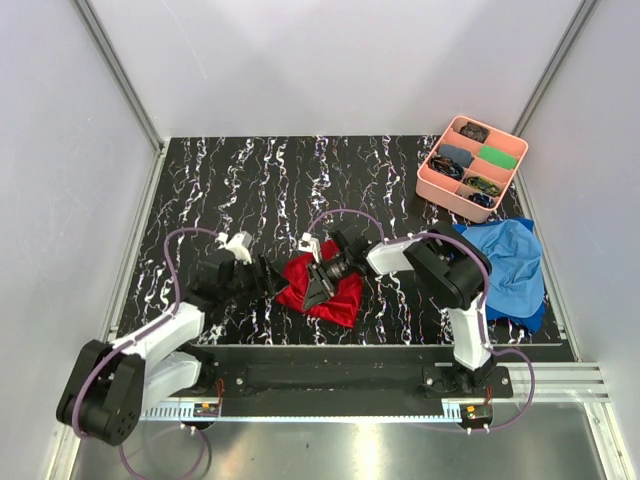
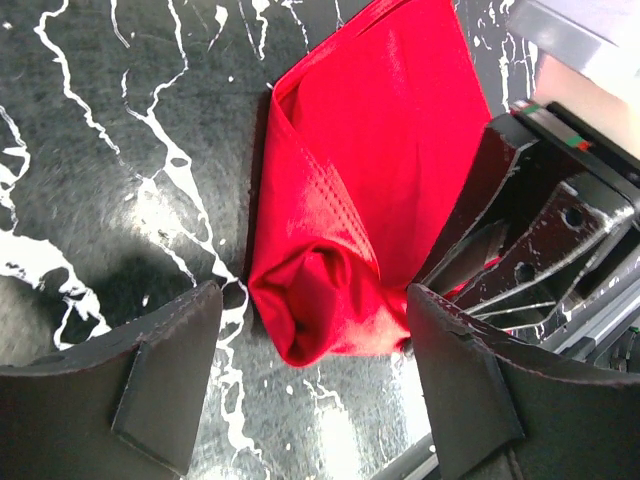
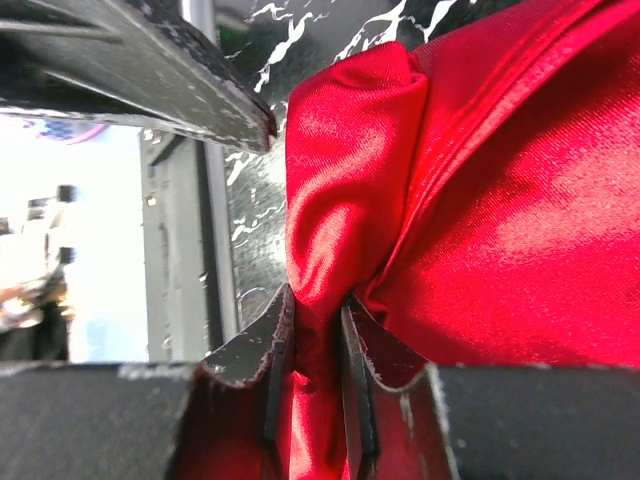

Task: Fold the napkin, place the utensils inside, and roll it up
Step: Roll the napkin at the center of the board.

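Note:
The red napkin [image 1: 330, 283] lies bunched and folded on the marbled table between my two arms. It lies in the middle of the left wrist view [image 2: 370, 190] and fills much of the right wrist view [image 3: 470, 200]. My right gripper [image 1: 316, 287] is shut on a pinched fold of the napkin [image 3: 315, 330] near its left end. My left gripper [image 1: 268, 281] is open just left of the napkin, its two fingers [image 2: 165, 370] standing either side of the napkin's rounded corner without touching it. No orange utensils show in any view.
A pink tray [image 1: 437, 185] with small dark and green items stands at the back right. A blue cloth [image 1: 510, 265] lies crumpled at the right edge, behind my right arm. The table's front rail runs close below the napkin.

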You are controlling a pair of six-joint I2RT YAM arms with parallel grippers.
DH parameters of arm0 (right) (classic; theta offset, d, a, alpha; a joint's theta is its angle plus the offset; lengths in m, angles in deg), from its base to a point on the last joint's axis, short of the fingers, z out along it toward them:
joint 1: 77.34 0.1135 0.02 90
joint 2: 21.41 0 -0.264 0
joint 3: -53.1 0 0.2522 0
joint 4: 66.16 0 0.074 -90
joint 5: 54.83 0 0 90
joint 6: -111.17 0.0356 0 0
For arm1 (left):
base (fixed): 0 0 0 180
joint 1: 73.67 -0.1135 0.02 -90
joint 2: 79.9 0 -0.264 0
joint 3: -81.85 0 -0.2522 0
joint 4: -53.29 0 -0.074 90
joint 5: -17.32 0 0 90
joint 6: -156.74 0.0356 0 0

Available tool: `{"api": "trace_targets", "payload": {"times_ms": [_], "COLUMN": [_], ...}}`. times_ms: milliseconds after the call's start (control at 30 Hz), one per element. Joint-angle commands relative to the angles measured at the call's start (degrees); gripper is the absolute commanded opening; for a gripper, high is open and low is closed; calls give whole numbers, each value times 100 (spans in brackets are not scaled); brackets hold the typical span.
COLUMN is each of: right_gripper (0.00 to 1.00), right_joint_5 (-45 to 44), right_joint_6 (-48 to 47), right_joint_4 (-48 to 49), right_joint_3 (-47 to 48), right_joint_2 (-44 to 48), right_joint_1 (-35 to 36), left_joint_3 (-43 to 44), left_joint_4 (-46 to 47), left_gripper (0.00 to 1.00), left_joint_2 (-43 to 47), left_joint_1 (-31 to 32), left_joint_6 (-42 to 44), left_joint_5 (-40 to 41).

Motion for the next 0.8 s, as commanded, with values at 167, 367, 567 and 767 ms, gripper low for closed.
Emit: {"api": "trace_targets", "payload": {"times_ms": [167,367,567,767], "right_gripper": [24,24,29,56], "right_joint_5": [698,769,568,-205], "right_joint_6": [146,155,155,200], "right_joint_4": [-306,-315,-333,-569], "right_joint_3": [271,351,342,325], "right_joint_2": [-559,-665,-586,204], "right_joint_1": [-224,-260,-286,-356], "left_joint_3": [-50,-173,-190,38], "left_joint_4": [1127,1540,1699,900], "left_gripper": [73,64,14,0], "left_joint_2": [-824,-1308,-1528,-1397], "left_joint_1": [45,80,97,97], "left_joint_6": [-104,-227,-324,-254], "left_joint_5": [-452,-470,-602,-225]}}
